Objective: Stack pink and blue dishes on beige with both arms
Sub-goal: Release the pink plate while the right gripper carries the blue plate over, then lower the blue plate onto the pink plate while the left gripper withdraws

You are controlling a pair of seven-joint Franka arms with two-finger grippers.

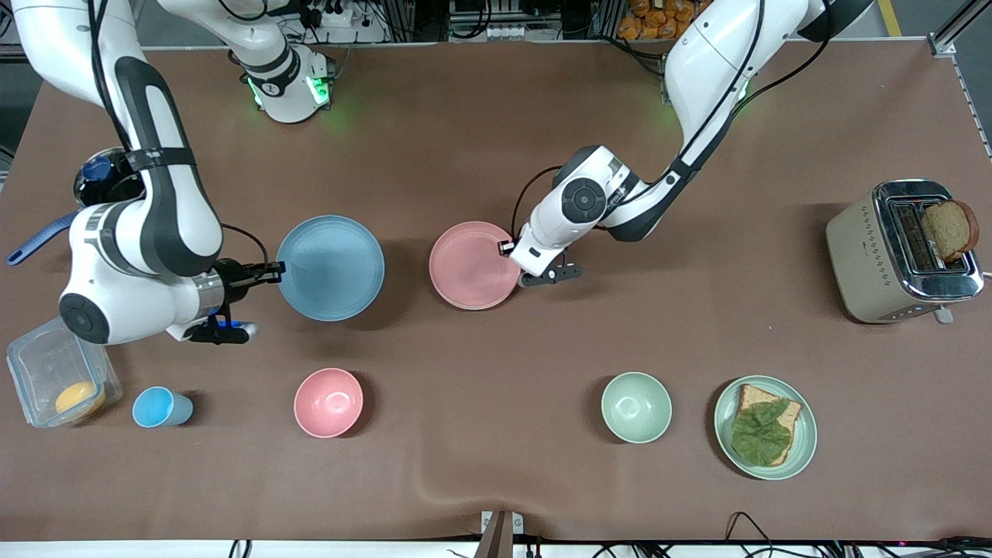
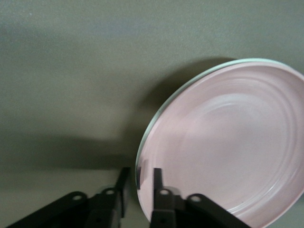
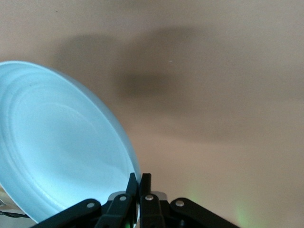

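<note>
The light blue plate hangs tilted a little above the table, and my right gripper is shut on its rim at the edge toward the right arm's end. In the right wrist view the fingers pinch the blue plate at its edge. The pale pink plate lies at the table's middle. My left gripper is open, with its fingers on either side of the pink plate's rim and a gap showing. The rim of the beige plate is in view under the pink plate.
Nearer the camera stand a blue cup, a deep pink bowl, a green bowl and a green plate with bread and a leaf. A toaster stands at the left arm's end. A clear container and a dark pot are at the right arm's end.
</note>
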